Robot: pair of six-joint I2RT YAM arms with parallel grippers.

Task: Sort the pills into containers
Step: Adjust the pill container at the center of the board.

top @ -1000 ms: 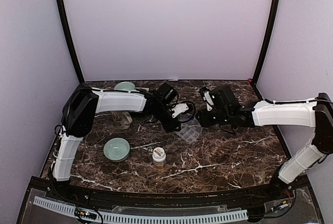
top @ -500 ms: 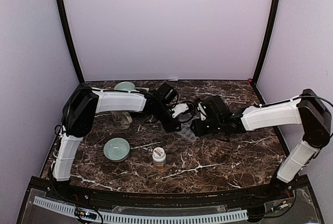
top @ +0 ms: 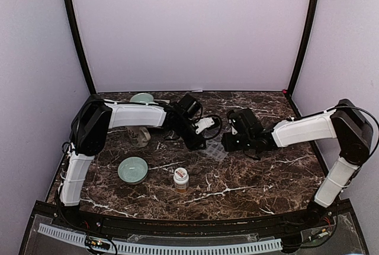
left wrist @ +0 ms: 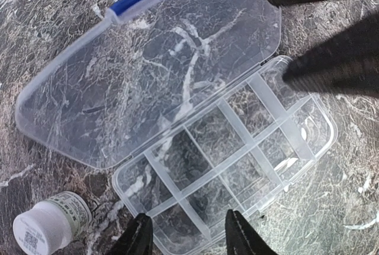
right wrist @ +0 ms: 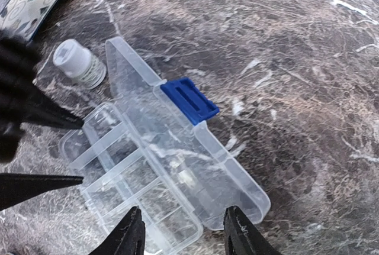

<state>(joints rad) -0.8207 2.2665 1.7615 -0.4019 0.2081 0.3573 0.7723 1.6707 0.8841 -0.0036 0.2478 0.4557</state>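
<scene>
Though lying open, the container (right wrist: 133, 175) is partly cropped.

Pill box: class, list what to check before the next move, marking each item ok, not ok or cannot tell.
1. Lid open and lying flat: ok.
2. Pill box compartments uncovered: ok.
3. Left fingers apart: ok.
4. Right fingers apart: ok.
5. Fingers touching the pill box: cannot tell.
6. Bottle uncapped: not ok, white cap on.
</scene>
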